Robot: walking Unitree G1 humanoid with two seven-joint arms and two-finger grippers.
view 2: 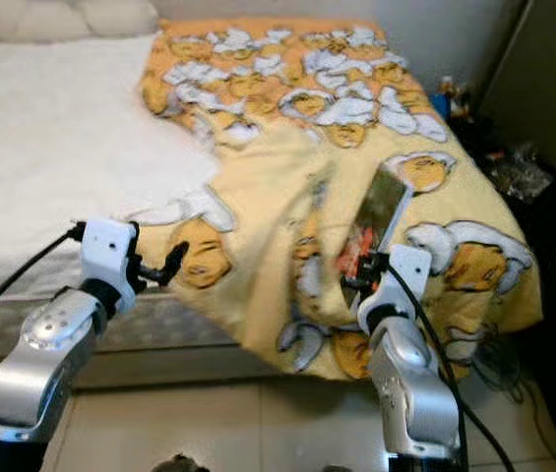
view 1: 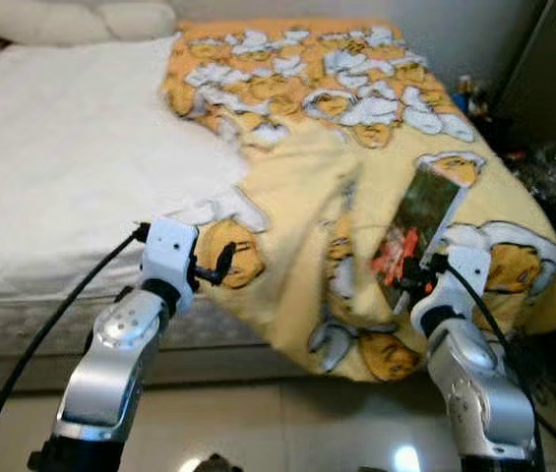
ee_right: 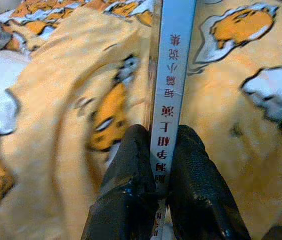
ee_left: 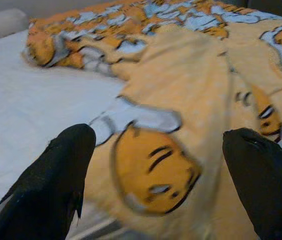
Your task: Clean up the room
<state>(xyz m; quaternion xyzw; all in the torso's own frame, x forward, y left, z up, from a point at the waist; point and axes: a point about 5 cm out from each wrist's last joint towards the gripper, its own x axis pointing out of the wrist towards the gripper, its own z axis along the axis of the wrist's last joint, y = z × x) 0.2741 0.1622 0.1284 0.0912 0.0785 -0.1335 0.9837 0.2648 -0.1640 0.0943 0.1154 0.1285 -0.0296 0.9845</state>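
A thin book with a dark green and red cover stands tilted above the yellow cartoon blanket. My right gripper is shut on its lower end, and the white spine with red characters runs away from the fingers. My left gripper hangs open over the blanket's near edge, where an orange cartoon face lies between the black fingers, which hold nothing. In the left eye view the left gripper hovers at the bed's front edge.
A white mattress takes up the left part of the bed, with pillows at its head. Dark clutter lies on the floor past the bed's right side. Glossy tiled floor runs under my arms.
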